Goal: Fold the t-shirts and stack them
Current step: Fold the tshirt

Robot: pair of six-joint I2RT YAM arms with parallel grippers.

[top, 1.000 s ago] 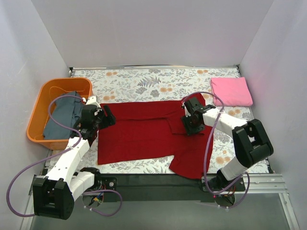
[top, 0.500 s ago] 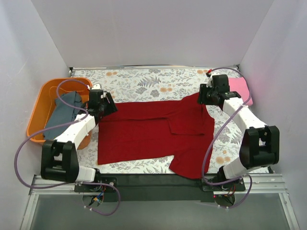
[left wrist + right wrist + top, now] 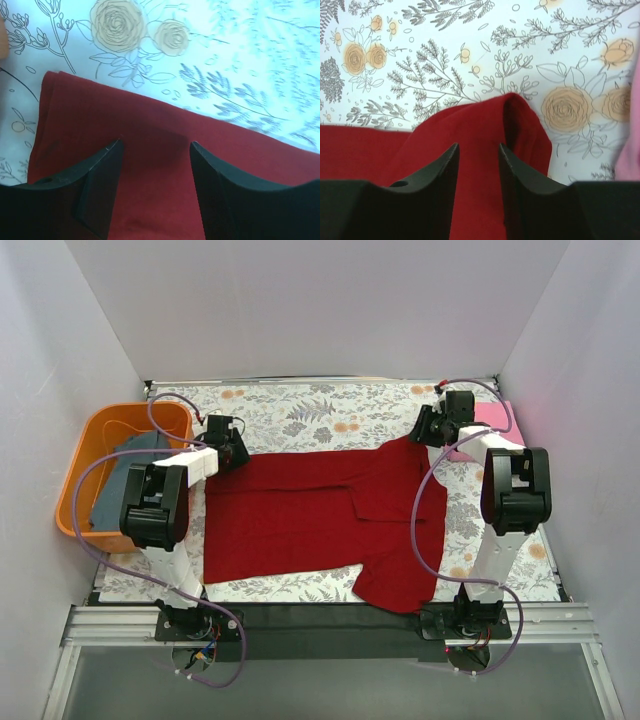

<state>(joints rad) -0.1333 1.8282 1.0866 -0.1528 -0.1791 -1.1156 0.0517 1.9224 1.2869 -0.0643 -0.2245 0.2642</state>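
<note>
Nearest the arm bases, the dark red t-shirt (image 3: pixel 300 520) lies flat on the floral tablecloth (image 3: pixel 300 410), one sleeve flopped toward the near edge. No change there vs a sec ago.

The change is further out: both arms have reached to the shirt's far edge. Left gripper (image 3: pixel 230 443) sits over the far-left corner, jaws spread but drawing in, red cloth showing between the fingers (image 3: pixel 97 185) – no pinch yet. Right gripper (image 3: pixel 424 428) is over the hump of the far-right sleeve, jaws narrower yet apart, also drawing in; nothing clamped that I can see. Reads as the grab before the next fold, prob. far edge brought toward the near one.

Just past the right gripper a pink t-shirt (image 3: pixel 495 418) lies folded, partly behind the arm.

Containers: one orange basket (image 3: pixel 85 455) at far left – the grey-blue t-shirt (image 3: pixel 105 505) sits crumpled inside, not yet folded.
</note>
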